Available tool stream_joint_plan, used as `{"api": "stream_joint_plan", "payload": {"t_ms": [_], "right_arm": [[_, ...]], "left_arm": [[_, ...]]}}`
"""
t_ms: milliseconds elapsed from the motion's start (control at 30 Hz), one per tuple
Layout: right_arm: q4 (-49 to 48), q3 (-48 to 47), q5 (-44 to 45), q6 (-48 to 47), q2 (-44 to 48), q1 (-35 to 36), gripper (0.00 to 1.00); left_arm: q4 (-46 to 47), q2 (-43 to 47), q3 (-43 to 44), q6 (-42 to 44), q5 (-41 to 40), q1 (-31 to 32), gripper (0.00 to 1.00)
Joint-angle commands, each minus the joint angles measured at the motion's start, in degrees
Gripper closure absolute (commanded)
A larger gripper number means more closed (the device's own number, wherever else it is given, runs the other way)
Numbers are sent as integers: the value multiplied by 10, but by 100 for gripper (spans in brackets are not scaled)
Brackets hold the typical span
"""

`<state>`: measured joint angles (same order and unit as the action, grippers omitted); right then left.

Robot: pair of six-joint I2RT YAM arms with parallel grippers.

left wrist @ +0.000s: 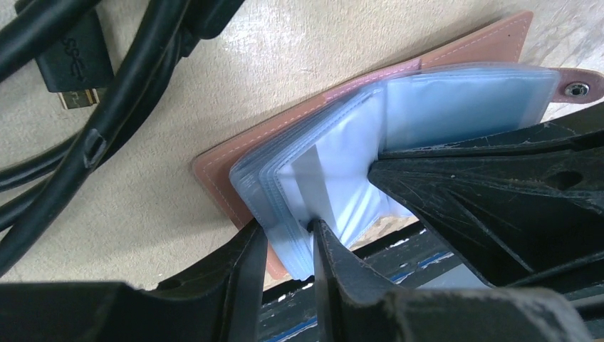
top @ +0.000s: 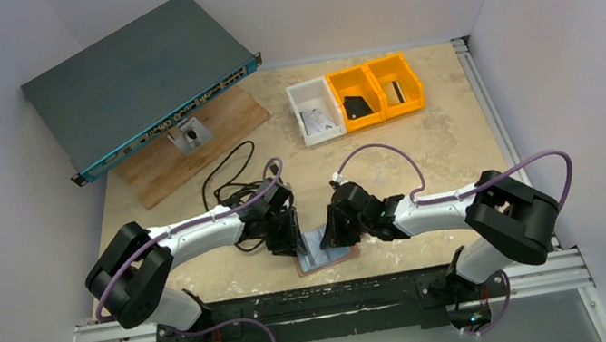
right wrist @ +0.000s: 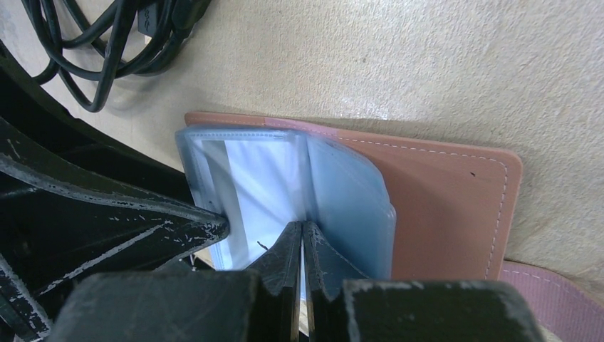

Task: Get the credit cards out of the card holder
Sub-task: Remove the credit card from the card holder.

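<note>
From my remote seat, my left tool [left wrist: 288, 239] stands narrowly parted around the edge of the clear pocket stack; if it bites several sleeves at once, the white card [left wrist: 320, 185] could stay trapped. The reddish-brown leather card holder [top: 326, 248] lies open on the table [top: 423, 143] near its front edge, between both tools. My right tool [right wrist: 302, 246], fully closed, pins the pockets by the fold.

Both arms bent inward and low, left end effector [left wrist: 288, 246] slightly parted, right end effector [right wrist: 303, 246] closed
</note>
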<state>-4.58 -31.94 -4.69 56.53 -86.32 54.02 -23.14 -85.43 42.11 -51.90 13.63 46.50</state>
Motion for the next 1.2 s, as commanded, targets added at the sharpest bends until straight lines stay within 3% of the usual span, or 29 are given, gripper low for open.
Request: {"api": "stream_joint_plan", "payload": {"t_ms": [0,200,367,567,967,1167], "right_arm": [[64,22,35,-23,-69,7,100],[76,13,44,-34,-67,7,100],[99,-22,55,-53,-45,11,99],[132,-63,59,-70,11,13,72],[154,-31,77,-32,105,11,47],[160,-4,92,-19,142,7,45]], "left_arm": [[98,-7,-10,-26,44,5,75],[95,15,-2,-27,46,5,100],[15,47,39,-4,13,5,100],[-106,52,100,28,-28,7,100],[-135,-9,173,35,-23,35,100],[-117,-63,203,22,-10,56,100]]}}
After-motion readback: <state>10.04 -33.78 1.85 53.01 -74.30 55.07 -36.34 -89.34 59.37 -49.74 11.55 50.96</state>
